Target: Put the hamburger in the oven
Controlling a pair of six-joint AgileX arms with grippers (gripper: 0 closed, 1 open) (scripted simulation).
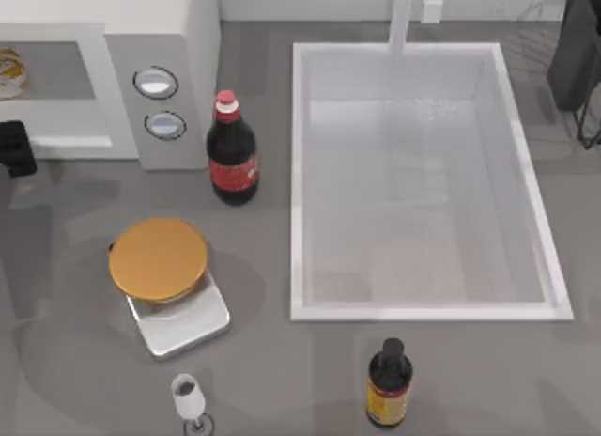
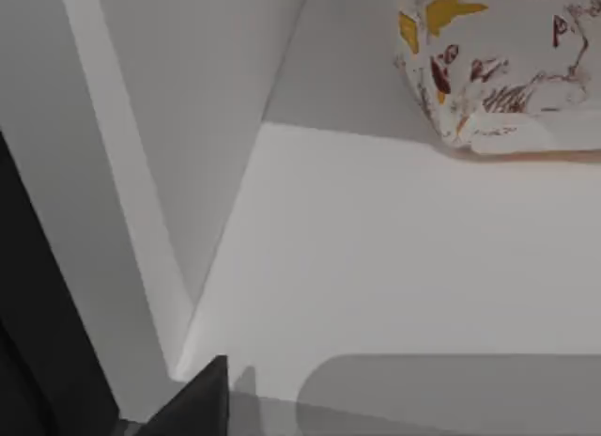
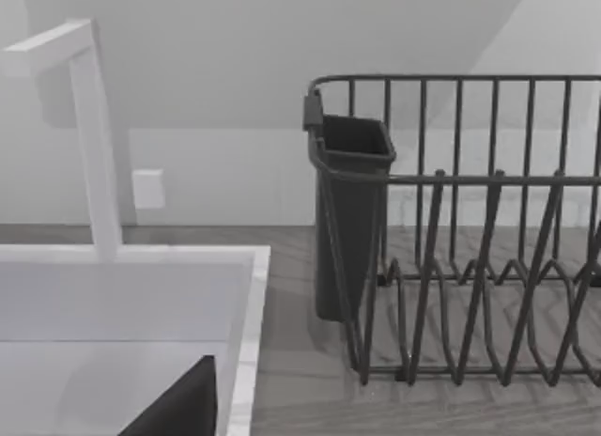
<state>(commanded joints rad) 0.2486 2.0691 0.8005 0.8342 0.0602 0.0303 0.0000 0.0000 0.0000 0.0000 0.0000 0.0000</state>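
Observation:
The hamburger (image 1: 8,71), in a white wrapper with yellow and dark red marks, lies inside the grey cavity of the white oven (image 1: 183,41) at the top view's far left. In the left wrist view the hamburger (image 2: 498,70) rests on the cavity floor, apart from my fingers. My left gripper (image 1: 14,147) hovers at the cavity's front edge, open and holding nothing; one dark fingertip (image 2: 202,398) shows there. At the back right corner my right gripper (image 1: 575,55) is parked, open.
A cola bottle (image 1: 231,159) stands beside the oven's dials. A large white sink (image 1: 299,182) with a faucet (image 1: 402,18) fills the middle right. An orange disc on a silver base (image 1: 158,257), a small white cup (image 1: 188,397) and a dark bottle (image 1: 388,384) sit in front. A dish rack (image 3: 470,267) stands back right.

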